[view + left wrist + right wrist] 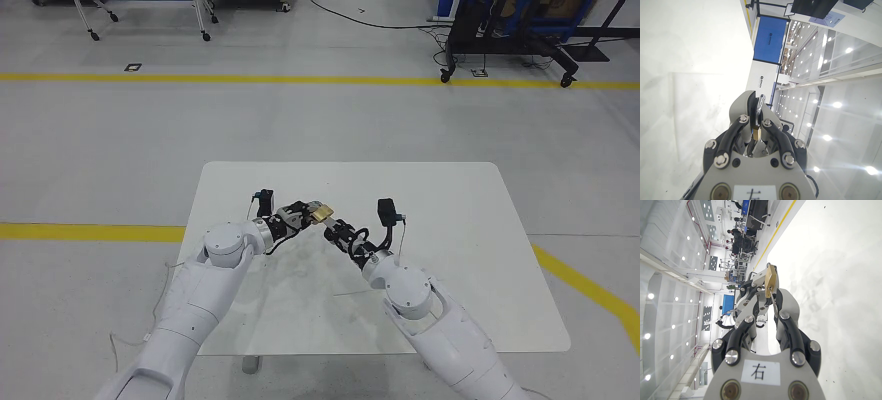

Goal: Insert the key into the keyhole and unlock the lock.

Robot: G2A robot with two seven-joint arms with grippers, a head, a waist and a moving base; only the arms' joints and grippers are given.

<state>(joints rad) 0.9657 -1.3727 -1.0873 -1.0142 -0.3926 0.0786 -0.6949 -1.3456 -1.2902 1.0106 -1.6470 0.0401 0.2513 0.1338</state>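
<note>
Above the middle of the white table (pixel 460 260) my two grippers meet tip to tip. My left gripper (pixel 300 214) (pixel 758 99) is shut on a brass padlock (pixel 320 212) (pixel 757 133). The padlock's silver shackle (pixel 760 105) pokes out past the fingertips. In the right wrist view the padlock (pixel 770 278) shows its keyhole (pixel 770 287) facing my right gripper (pixel 337 230) (pixel 772 299). That gripper is partly open around a small silver key (pixel 774 306). The key's tip is at the padlock's keyhole face; I cannot tell whether it has entered the keyhole.
Both grippers hang a little above the tabletop, with bare table surface (pixel 838 275) all around them. The table's far edge (pixel 350 164) borders grey floor with yellow lines (pixel 300 78). Wheeled racks (pixel 510 45) stand far off.
</note>
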